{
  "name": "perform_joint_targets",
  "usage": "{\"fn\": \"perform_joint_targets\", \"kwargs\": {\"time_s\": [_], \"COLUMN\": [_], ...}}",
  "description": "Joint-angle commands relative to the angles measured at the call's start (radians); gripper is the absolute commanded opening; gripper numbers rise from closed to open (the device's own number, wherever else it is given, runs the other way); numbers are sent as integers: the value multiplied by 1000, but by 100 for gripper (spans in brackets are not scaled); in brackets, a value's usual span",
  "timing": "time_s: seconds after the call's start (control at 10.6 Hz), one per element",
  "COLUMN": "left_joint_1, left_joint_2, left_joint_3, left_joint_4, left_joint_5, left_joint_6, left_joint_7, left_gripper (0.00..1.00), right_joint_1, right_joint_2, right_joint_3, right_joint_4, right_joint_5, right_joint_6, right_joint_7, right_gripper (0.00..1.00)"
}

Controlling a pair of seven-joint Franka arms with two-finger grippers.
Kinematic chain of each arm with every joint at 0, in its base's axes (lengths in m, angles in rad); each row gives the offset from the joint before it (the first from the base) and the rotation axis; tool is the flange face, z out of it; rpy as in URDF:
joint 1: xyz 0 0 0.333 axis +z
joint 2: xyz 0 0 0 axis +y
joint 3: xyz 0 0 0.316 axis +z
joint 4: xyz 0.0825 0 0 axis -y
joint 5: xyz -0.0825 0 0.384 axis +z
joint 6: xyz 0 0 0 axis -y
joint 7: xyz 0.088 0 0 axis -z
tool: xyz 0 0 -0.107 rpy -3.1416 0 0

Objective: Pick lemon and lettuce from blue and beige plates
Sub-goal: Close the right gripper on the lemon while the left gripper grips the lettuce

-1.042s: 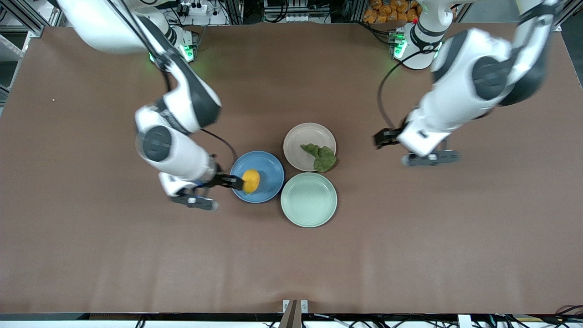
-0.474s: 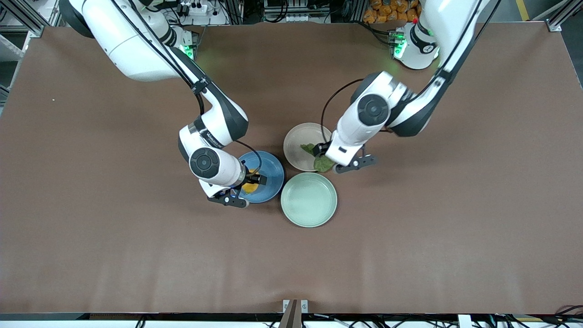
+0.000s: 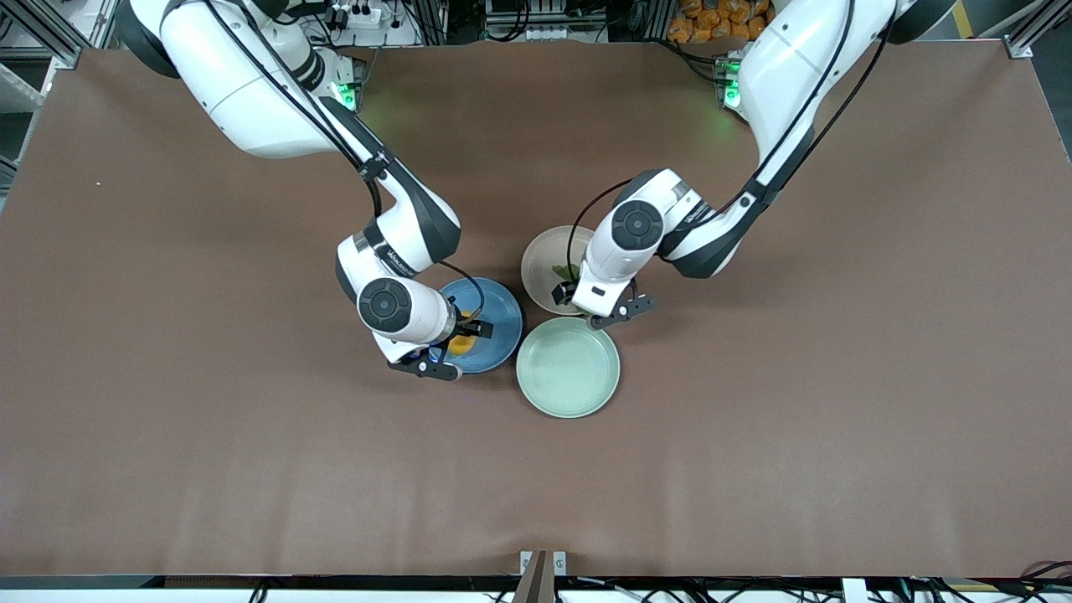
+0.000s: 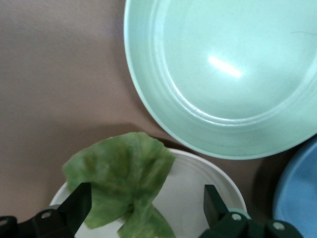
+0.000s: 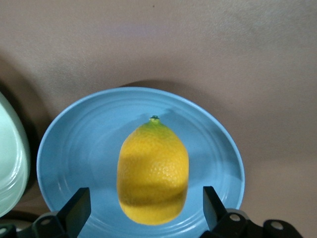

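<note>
Right gripper [image 5: 143, 215] wide, straddling the lemon [image 5: 152, 171] on the blue plate [image 5: 69, 148]. Left gripper [image 4: 143, 210] wide over the lettuce [image 4: 121, 181] on the beige plate [image 4: 198, 181], beside the mint plate [image 4: 223, 74], which lies nearer the camera. Step looks like pre-grasp; next: lower, close both.

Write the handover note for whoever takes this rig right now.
Right claw: open, down over the blue plate, fingers either side of the lemon, which lies on the plate.
Left claw: open, over the beige plate, fingers straddling the lettuce, which lies on that plate and overhangs its rim.
The mint-green plate sits nearest the front camera, nothing on it.
Done: both claws are lined up on their items.
Left: close on the lemon and the lettuce, then lift each off its plate.
</note>
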Motion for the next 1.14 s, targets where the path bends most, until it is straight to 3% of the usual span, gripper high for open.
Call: {"fn": "perform_joint_targets", "kwargs": {"time_s": [0.0,0.09,0.19,0.28,0.38,0.57,0.66,0.76,1.04], "left_joint_1": [-78,-83,-83,-84,-86,-88,-88,-89,-80], "left_joint_2": [25,25,25,25,25,25,23,19,-44], "left_joint_3": [64,71,71,71,71,71,71,71,69], "left_joint_4": [44,42,35,30,29,27,27,29,45], "left_joint_5": [31,34,36,36,36,36,36,36,27], "left_joint_6": [1,1,1,-2,-8,-11,-23,-34,-112], "left_joint_7": [-55,-63,-69,-69,-69,-69,-78,-89,-97], "left_gripper": [100,100,96,82,58,0,0,0,0], "right_joint_1": [-2,-3,-3,-6,-9,-13,-25,-32,-113], "right_joint_2": [7,7,7,5,1,-18,-35,-56,-171], "right_joint_3": [8,8,8,8,8,10,11,14,11], "right_joint_4": [-35,-37,-40,-46,-42,-34,-33,-31,-29], "right_joint_5": [-17,-18,-20,-20,-20,-12,-6,-5,-9], "right_joint_6": [48,49,49,49,44,38,33,17,-121], "right_joint_7": [19,19,19,18,16,21,18,18,1], "right_gripper": [100,100,89,66,46,18,16,2,0]}}
